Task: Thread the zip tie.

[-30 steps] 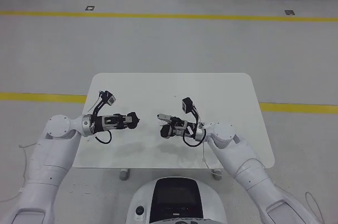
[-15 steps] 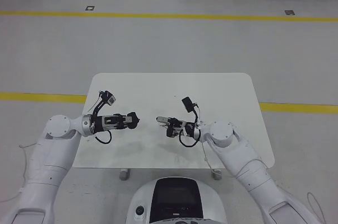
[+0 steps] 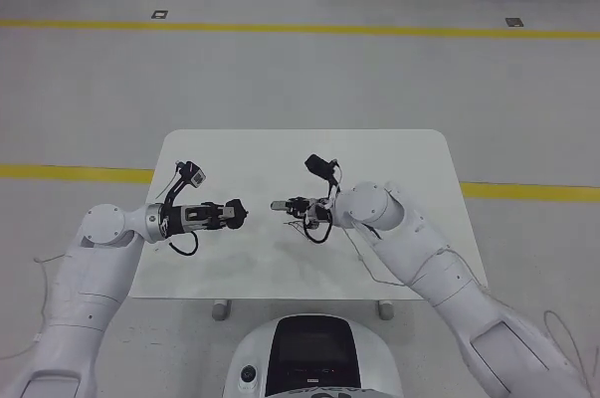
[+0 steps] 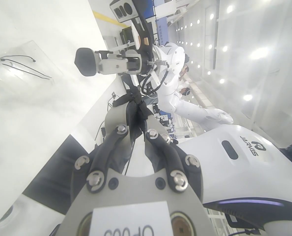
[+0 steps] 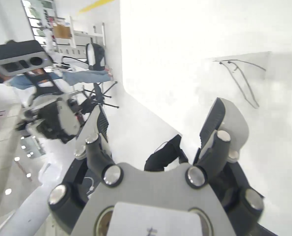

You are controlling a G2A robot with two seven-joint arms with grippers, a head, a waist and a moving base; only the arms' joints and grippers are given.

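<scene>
Left gripper (image 4: 133,104): found pinched together on the zip tie (image 4: 131,153), dark-wrapped fingertips pressed flat against each other. Made out the tie as one thin black strand, smooth and slightly bowed, running from the pinch back between the two fingers toward the palm plate. Could not make out its head or its free tip among the black at the fingertips.

Noted a white paper label with dark print on that gripper's base, cut off by the frame edge; left unread. Noted a similar label on the right gripper (image 5: 158,120), also cropped. Found that one with fingers spread wide apart, ribbed pads bare.

Placed both above the table (image 3: 399,159): left one a little left of the table's middle, right one close to the table's middle. Saw the tips pointed at each other, near but not touching. Put the held tie off the table, up in the left pinch and apart from the right fingers.

Saw spare ties (image 5: 244,84), black and thin like the held one, lying loose on a clear sheet (image 4: 41,62) flat on the table. Found the sheet well apart from both grippers and touched by neither. Counted two or three strands there, at least one ending in a small blocky head.
</scene>
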